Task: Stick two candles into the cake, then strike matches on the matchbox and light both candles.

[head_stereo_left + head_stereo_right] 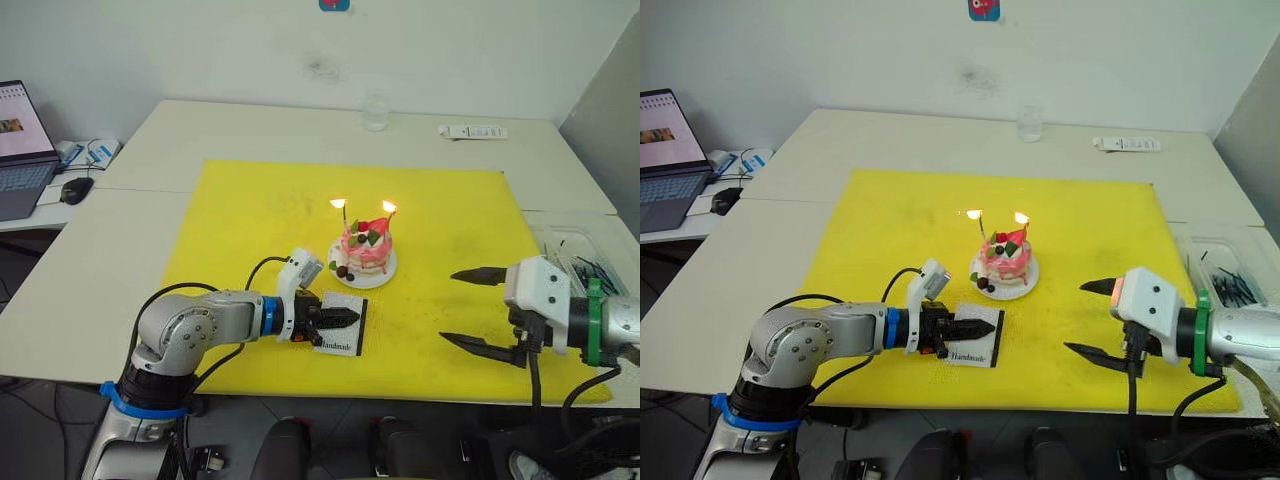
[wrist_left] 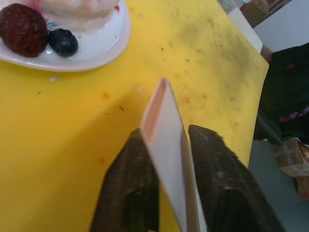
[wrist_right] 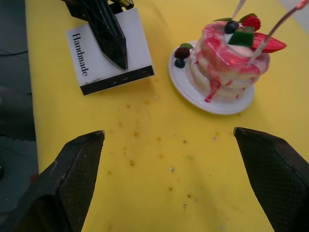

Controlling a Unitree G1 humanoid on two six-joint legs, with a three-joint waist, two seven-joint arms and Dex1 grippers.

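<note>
Yellow mat: 1 cake, 2 lit candles, left gripper clamping 1 matchbox, right gripper agape.

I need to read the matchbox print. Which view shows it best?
The right wrist view: the matchbox shows "Handmade" and its black strip. Both eye views show it small, under the left gripper; the left wrist view shows its edge.

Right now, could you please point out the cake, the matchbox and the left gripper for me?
cake (image 3: 222,67): right wrist view, pink side.
matchbox (image 3: 104,67): right wrist view, white printed face.
left gripper (image 1: 345,318): left eye view, fingertips on the matchbox.
</note>
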